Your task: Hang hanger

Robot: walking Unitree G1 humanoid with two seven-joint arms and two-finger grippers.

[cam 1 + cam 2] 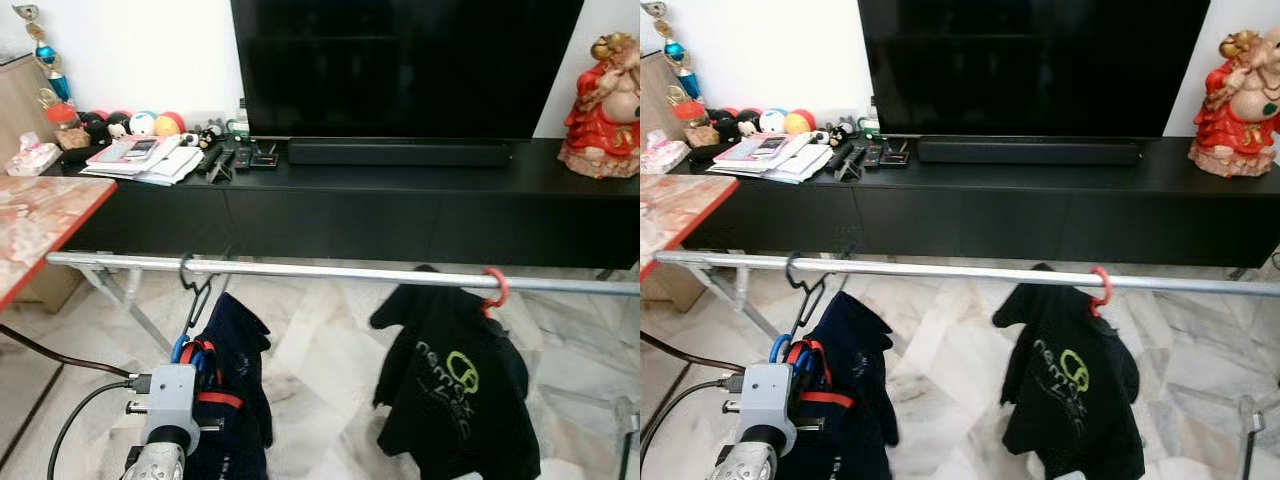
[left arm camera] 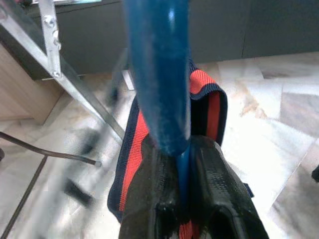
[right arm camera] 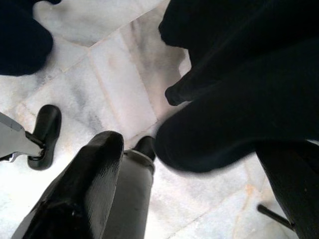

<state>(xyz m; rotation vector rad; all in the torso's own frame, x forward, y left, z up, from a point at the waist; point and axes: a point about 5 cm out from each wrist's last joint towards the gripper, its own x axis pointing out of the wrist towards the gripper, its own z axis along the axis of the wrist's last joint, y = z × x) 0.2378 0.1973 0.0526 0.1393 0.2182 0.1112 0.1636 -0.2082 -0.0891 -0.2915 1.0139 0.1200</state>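
Head views: the left gripper [image 1: 190, 362] sits at the end of the silver left arm, below the horizontal chrome clothes rail [image 1: 330, 270]. It grips the blue plastic hanger [image 1: 180, 350], which carries a navy garment with red trim [image 1: 235, 385]. Directly above the gripper, a black wire hook [image 1: 188, 272] rests over the rail. Well to the gripper's right, a black T-shirt with green print [image 1: 455, 390] hangs from a red plastic hanger hook [image 1: 497, 288].

Left wrist view: the two black fingers [image 2: 149, 199] are narrowly closed on the blue hanger bar, a contact the head views do not resolve. The garment's red-striped collar lies just beyond them.

Right wrist view: the right gripper [image 3: 199, 199] has its fingers spread wide, holding nothing, beside dark fabric above white marble floor tiles [image 3: 114, 69].
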